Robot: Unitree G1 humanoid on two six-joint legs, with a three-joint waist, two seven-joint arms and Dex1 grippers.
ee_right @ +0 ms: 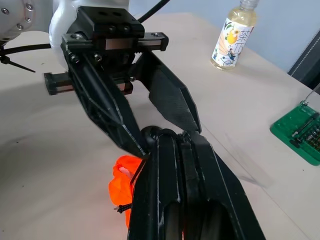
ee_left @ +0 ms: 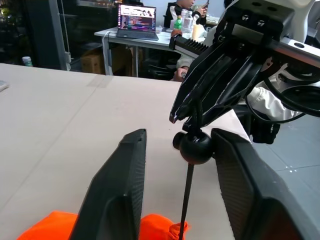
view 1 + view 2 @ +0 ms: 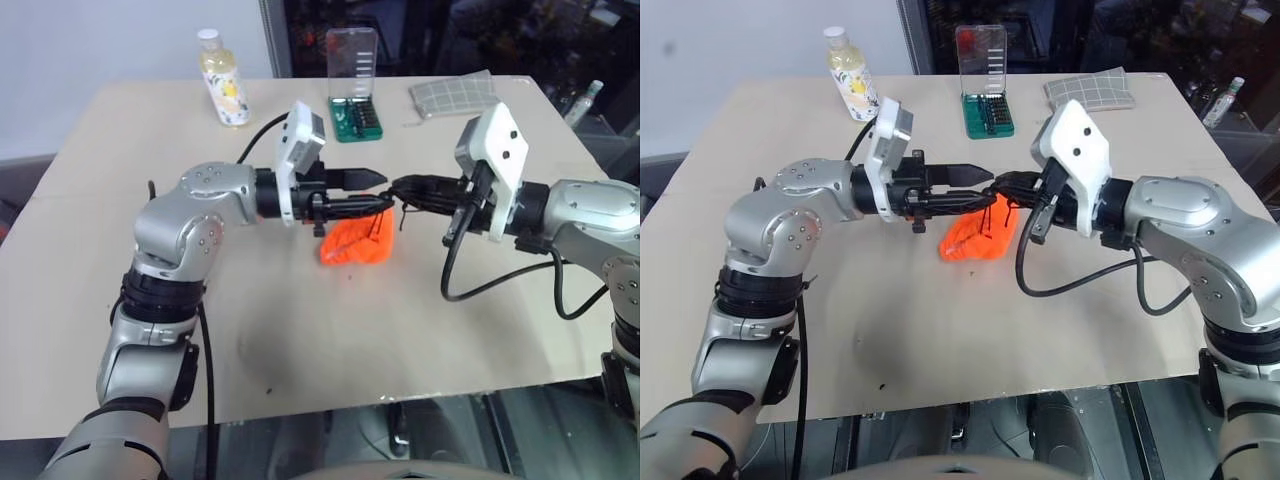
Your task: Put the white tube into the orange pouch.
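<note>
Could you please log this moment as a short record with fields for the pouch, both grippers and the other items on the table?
pouch: orange pouch lies on the table, its black cord held up
right gripper: shut on the cord just above its round bead
left gripper: open, fingers either side of the bead
tube: not visible
behind: yellowish bottle, green bit case, grey checked pouch

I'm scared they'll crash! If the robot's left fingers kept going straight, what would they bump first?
Probably the right gripper. The left gripper points right at it, a black cord ball between its fingers. They look nearly touching, though depth is unclear.
</note>
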